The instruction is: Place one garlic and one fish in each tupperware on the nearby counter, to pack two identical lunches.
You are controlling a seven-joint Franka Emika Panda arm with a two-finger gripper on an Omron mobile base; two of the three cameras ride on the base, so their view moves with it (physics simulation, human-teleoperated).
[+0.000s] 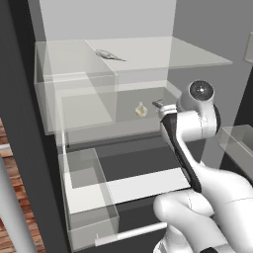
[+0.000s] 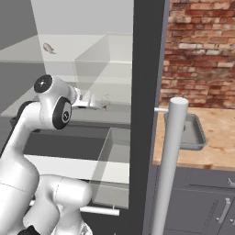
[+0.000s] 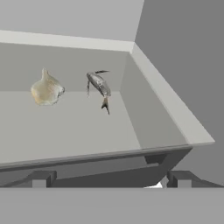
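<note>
So the arm is reaching into an open fridge. Nearest to the base in the left base view there's a pulled-out clear drawer (image 1: 89,207) at the bottom left, with a white shelf panel (image 1: 148,184) just past it.

The gripper (image 3: 107,181) sits at the front edge of the middle shelf (image 3: 65,131), fingers (image 3: 43,178) spread wide apart with nothing between them. In the hand view both tips are low at the near lip of the shelf, not touching anything on it.

Further in on that same shelf there's a garlic (image 3: 47,89) on the left and a fish (image 3: 99,86) just to its right, close together but not touching. The fish lies lengthwise with its tail pointing back toward the gripper, near the right wall of the shelf. From the left base view the garlic (image 1: 141,109) is just left of the gripper, which mostly hides that fish.

One shelf up, about midway back, there's a second fish (image 1: 110,55) lying flat on the glass, also visible in the right base view (image 2: 48,47).

Off to the right, past the fridge wall and a grey pole (image 2: 167,165), the wooden table (image 2: 215,142) has a grey tupperware (image 2: 193,133) at its left end, well apart from the food. Can't really tell what's inside it from this angle. Brick wall (image 2: 202,50) behind it.
</note>
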